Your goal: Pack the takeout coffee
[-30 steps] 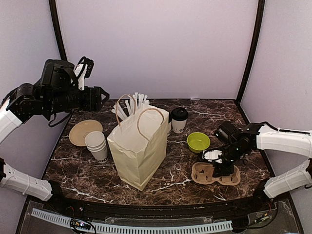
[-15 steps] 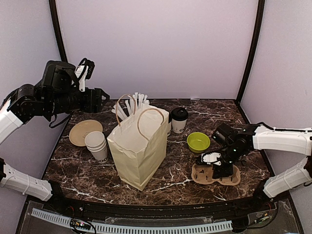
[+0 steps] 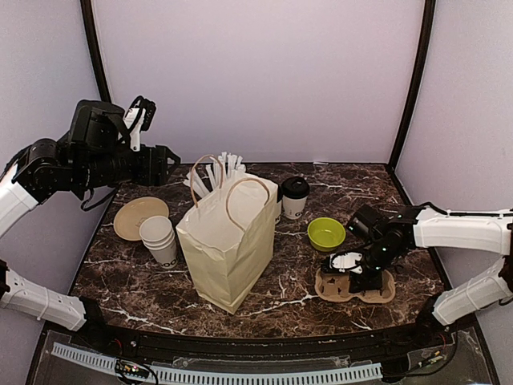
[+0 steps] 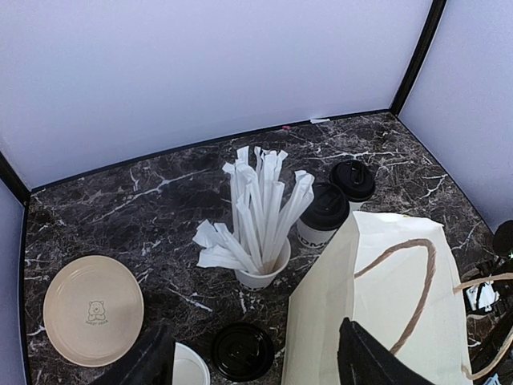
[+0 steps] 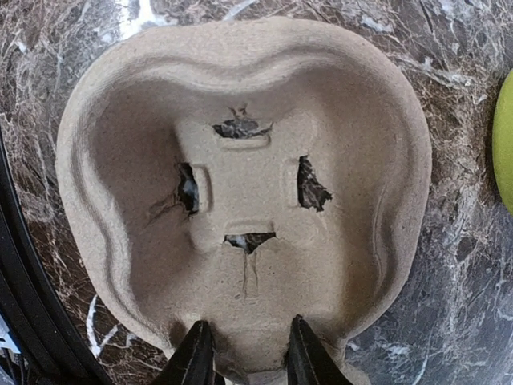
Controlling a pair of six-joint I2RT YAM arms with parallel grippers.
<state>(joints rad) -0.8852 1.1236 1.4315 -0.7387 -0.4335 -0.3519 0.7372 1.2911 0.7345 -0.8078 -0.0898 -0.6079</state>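
One takeout coffee (image 3: 294,197), a white cup with a black lid, stands behind the brown paper bag (image 3: 228,241). The left wrist view shows two takeout coffees (image 4: 325,215) (image 4: 352,180) side by side behind the bag (image 4: 385,289). My left gripper (image 3: 163,160) hangs open high above the table's left side, its jaws (image 4: 252,337) wide with nothing in them. My right gripper (image 3: 353,277) is down on the cardboard cup carrier (image 3: 381,293). Its narrowed jaws (image 5: 248,353) straddle the middle ridge between the carrier's two wells, with a gap still showing.
A cup of white straws (image 4: 260,273) stands left of the coffees. A stack of lidless cups (image 3: 160,239) and a tan plate (image 3: 136,215) lie left of the bag. A loose black lid (image 4: 242,351) lies nearby. A green bowl (image 3: 326,233) sits just behind the carrier.
My right gripper has lowered slightly onto the carrier and its jaws have narrowed. The left arm has not moved.
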